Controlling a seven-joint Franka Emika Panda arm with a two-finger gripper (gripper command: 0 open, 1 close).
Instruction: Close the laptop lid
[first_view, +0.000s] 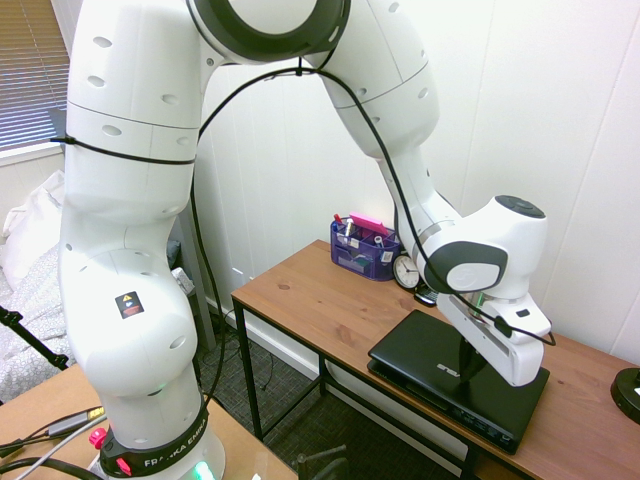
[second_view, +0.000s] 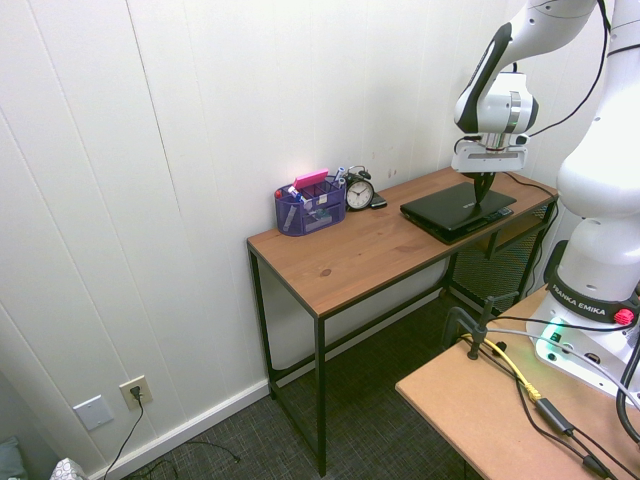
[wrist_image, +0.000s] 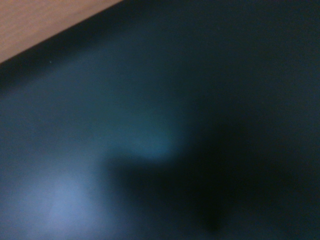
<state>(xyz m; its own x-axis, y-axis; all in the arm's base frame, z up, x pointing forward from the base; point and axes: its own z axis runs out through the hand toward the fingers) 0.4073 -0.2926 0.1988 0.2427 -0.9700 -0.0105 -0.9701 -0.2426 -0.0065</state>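
Franka arm arched over, gripper (first_view: 468, 368) pointing straight down, fingers together

White arm rises from its base, bends at the big dark-ringed joint high up, then the forearm slopes down to the wrist. Hand is close to vertical with the dark fingers (second_view: 484, 186) pinched together at the bottom, no gap visible between them in either exterior view, nothing clamped in them. Fingertips sit at the black surface under the hand; contact looks likely but can't be confirmed. Wrist view is a blurred dark panel with wooden table top in the upper left corner, no part of the gripper visible there
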